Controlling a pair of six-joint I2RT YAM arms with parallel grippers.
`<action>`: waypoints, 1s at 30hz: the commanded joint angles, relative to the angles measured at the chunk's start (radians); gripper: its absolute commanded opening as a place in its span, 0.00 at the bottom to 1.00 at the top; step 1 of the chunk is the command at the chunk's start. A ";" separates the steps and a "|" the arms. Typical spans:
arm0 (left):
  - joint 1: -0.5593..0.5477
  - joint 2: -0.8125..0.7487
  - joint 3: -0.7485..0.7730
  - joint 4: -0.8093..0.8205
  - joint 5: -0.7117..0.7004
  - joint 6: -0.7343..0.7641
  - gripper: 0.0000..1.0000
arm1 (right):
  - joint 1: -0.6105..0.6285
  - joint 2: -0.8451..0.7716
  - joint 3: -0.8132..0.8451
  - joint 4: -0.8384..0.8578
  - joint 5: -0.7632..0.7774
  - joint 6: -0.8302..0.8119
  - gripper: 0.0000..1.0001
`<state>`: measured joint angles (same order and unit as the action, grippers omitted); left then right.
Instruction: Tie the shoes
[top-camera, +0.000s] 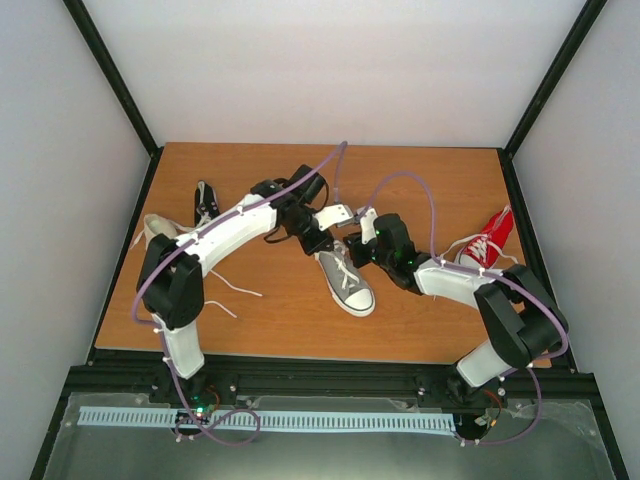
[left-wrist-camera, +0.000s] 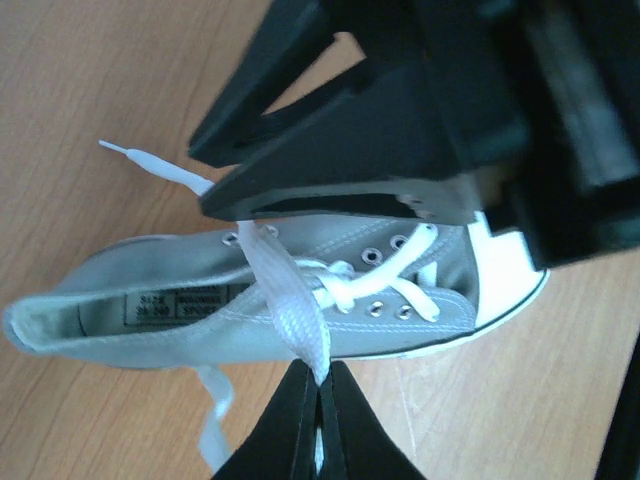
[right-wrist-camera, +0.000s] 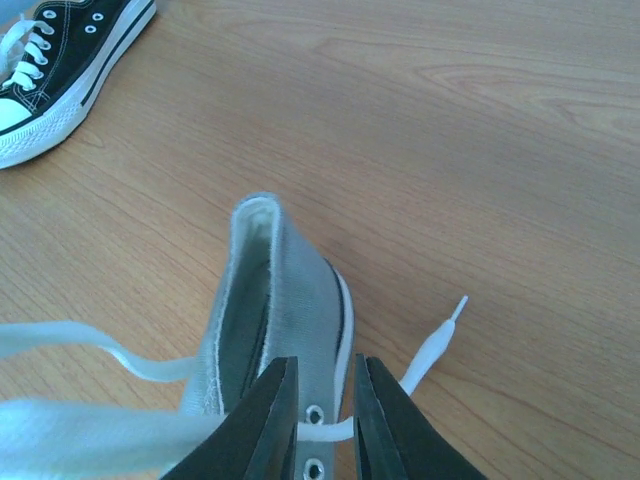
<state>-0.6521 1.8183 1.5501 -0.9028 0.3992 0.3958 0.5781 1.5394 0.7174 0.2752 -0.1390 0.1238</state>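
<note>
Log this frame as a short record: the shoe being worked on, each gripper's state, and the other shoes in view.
worked shoe: grey sneaker, lace ends loose, no knot visible
left gripper: shut on white lace
right gripper: fingers narrowly apart around a lace strand; grip unclear
other shoes: black sneaker, red sneaker
</note>
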 joint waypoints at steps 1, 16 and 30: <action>0.002 0.035 0.069 0.030 -0.045 -0.063 0.01 | -0.023 -0.072 -0.020 -0.006 0.022 -0.017 0.18; 0.046 0.075 0.049 0.090 -0.226 -0.138 0.01 | -0.115 -0.029 -0.009 0.018 -0.337 -0.022 0.32; 0.049 0.043 0.025 0.089 -0.169 -0.109 0.01 | -0.117 0.162 0.152 -0.007 -0.469 -0.068 0.49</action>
<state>-0.6029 1.8858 1.5658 -0.8192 0.2104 0.2848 0.4599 1.6619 0.8185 0.2615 -0.5804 0.0834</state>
